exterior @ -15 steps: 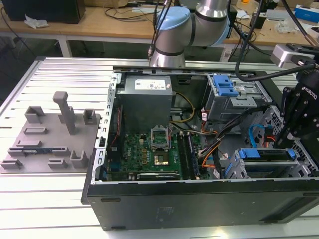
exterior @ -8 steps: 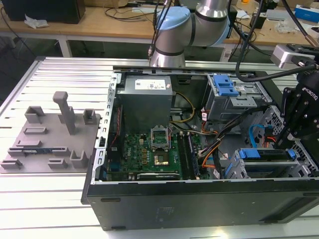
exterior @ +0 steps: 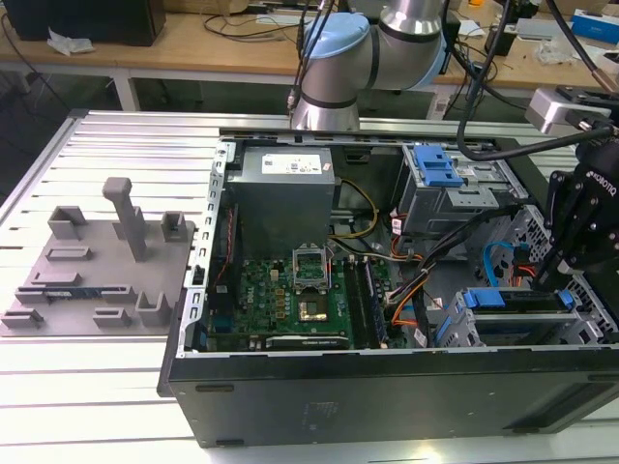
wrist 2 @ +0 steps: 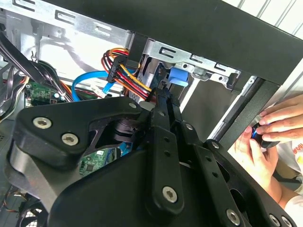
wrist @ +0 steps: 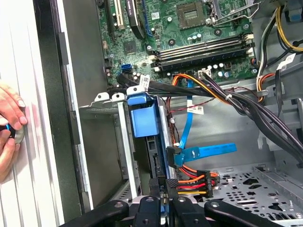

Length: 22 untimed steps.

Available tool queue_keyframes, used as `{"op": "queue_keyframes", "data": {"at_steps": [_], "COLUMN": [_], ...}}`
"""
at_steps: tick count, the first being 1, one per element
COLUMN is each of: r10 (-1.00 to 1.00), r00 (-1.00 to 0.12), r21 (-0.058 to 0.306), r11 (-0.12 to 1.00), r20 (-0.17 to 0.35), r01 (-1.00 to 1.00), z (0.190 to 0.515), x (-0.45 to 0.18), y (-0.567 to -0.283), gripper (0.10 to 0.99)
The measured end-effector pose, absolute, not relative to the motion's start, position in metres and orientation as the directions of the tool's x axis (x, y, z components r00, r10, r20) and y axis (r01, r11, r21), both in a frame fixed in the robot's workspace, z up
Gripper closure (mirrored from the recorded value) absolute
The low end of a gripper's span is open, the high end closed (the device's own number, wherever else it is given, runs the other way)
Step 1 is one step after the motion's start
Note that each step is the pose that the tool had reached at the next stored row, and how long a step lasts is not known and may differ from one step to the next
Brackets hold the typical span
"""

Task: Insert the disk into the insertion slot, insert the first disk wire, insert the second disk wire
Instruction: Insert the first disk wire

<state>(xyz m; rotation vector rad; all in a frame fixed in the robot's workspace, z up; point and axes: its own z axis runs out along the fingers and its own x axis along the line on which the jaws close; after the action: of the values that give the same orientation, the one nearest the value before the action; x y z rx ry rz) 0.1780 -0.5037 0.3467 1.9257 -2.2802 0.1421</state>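
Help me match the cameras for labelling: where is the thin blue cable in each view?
Exterior view: the blue cable loops beside the blue carrier tab, toward the exterior view's right.
Second wrist view: it arcs beside the red-orange wire bundle.
First wrist view: it runs alongside the carrier tab, its plug next to that bundle.
Shared landmark: the blue carrier tab.

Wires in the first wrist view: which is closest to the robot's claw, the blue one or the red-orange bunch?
The red-orange bunch: its black plug sits right beside the gripper; the blue cable lies farther off.
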Motion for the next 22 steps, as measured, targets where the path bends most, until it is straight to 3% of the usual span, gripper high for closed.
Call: {"op": "queue_keyframes", "data": {"at_steps": [22], "r10": [-0.973], "r00": [-0.146], "r21": [0.026], "r11": [0.153], "r20": [0.178], "r01": [-0.988], "z": [0.3444], "x": [0.1772], "y": [-0.5038], "gripper": [0.922]}}
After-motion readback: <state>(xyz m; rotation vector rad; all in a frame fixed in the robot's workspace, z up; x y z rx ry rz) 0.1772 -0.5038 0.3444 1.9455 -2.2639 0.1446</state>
